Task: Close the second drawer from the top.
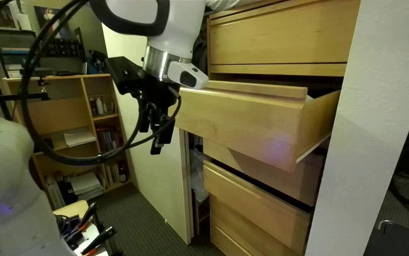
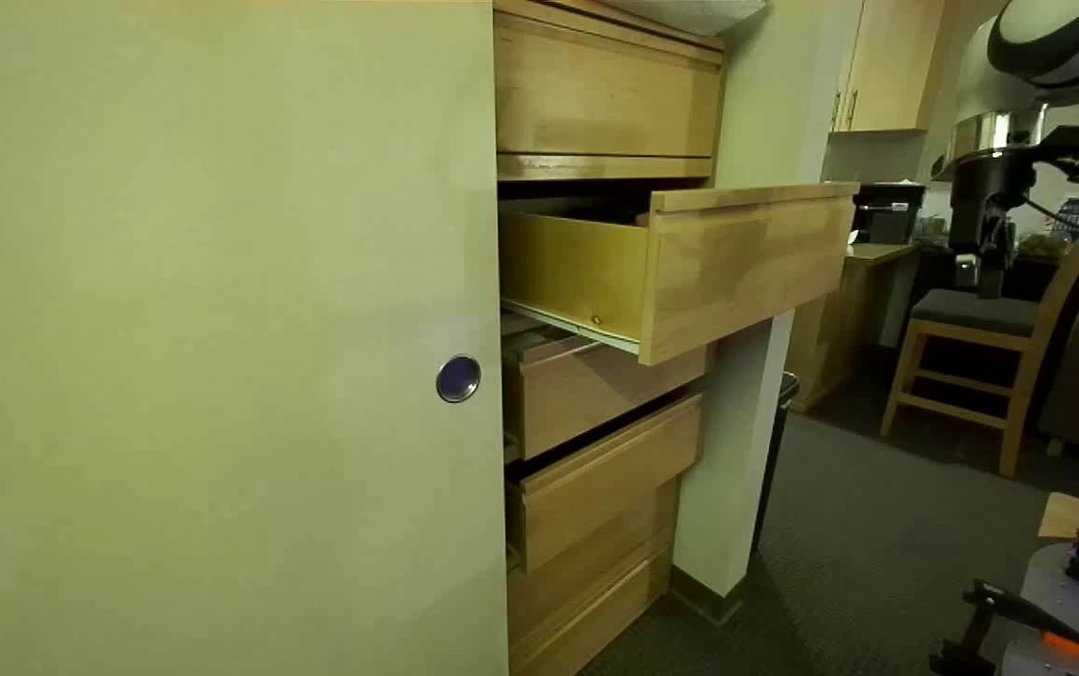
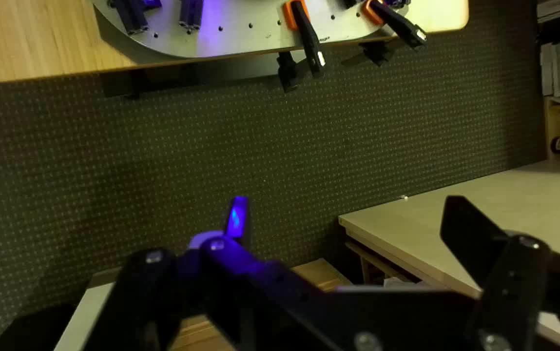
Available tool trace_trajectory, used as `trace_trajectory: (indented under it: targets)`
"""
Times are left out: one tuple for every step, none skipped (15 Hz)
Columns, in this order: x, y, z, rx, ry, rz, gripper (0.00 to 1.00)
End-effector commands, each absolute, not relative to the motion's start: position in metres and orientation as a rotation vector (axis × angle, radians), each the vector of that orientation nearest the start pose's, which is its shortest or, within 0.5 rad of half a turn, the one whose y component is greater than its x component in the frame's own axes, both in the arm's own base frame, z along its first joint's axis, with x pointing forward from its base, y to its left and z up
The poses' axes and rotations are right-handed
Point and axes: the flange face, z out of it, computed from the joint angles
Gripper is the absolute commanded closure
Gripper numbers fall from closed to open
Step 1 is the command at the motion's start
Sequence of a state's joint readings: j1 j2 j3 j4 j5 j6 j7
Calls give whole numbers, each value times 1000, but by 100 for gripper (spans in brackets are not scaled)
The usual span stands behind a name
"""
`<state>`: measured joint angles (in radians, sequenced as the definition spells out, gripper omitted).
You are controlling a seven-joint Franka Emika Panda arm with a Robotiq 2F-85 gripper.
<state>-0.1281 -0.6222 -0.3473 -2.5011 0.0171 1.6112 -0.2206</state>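
The second drawer from the top (image 1: 243, 124) is pulled far out of the pale wood dresser. Its plain front and wooden side also show in an exterior view (image 2: 750, 268). My gripper (image 1: 153, 133) hangs fingers down in front of the drawer front, near its end by the cream door panel. In an exterior view the gripper (image 2: 982, 268) is apart from the drawer, with a gap between them. In the wrist view the fingers of the gripper (image 3: 348, 214) are spread wide with nothing between them. The second drawer's front cannot be made out in the wrist view.
The top drawer (image 1: 282, 39) is shut. Lower drawers (image 1: 257, 202) stand slightly out below. A cream door panel (image 1: 154, 170) and a white wall end (image 1: 361, 142) flank the dresser. A bookshelf (image 1: 62, 110) stands behind. A robot table with clamps (image 3: 260, 29) is near.
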Motion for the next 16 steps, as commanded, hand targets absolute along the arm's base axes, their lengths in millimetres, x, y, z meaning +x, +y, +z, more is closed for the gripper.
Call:
trace_trajectory:
  targets:
    - [296, -157, 462, -2818, 235, 308, 0]
    - [296, -157, 462, -2818, 235, 308, 0]
    - [296, -157, 462, -2818, 235, 308, 0]
    - [296, -157, 462, -2818, 235, 308, 0]
    - [296, -157, 462, -2818, 235, 308, 0]
    - [296, -157, 462, -2818, 235, 308, 0]
    - [296, -157, 462, -2818, 235, 308, 0]
    - [296, -157, 462, -2818, 235, 308, 0]
    - [296, -157, 462, -2818, 235, 308, 0]
    - [296, -157, 462, -2818, 235, 308, 0]
    - [296, -157, 462, -2818, 235, 308, 0]
    - [296, -154, 466, -2827, 213, 287, 0]
    - [296, -149, 473, -2850, 177, 252, 0]
    - [297, -145, 478, -2861, 154, 236, 0]
    - [298, -138, 485, -2881, 115, 208, 0]
    - [299, -132, 491, -2894, 81, 185, 0]
